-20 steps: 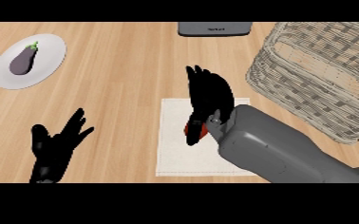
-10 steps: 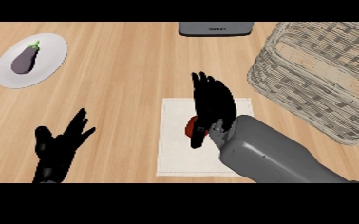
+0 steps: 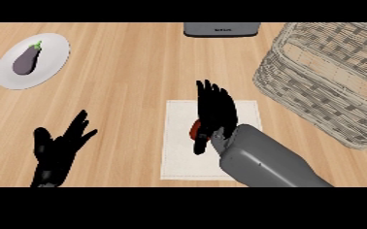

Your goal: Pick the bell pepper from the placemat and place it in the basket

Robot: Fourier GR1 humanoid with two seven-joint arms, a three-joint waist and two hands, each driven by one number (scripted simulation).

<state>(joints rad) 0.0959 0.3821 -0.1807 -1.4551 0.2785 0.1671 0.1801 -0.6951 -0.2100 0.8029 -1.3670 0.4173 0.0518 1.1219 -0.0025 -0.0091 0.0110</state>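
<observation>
Red bell pepper point(image 3: 194, 128) on your white placemat point(image 3: 179, 150) | right hand point(image 3: 215, 111) over it, fingers straight, touching | basket point(image 3: 315, 77) at right | left hand point(image 3: 61, 148) open, resting lower left.

Just a light wooden counter point(image 3: 129, 68), seen from above at an angle.
The grain runs front to back, lighting's even with soft shadows, and a grey appliance point(image 3: 221, 29) pokes in at the far edge.
</observation>
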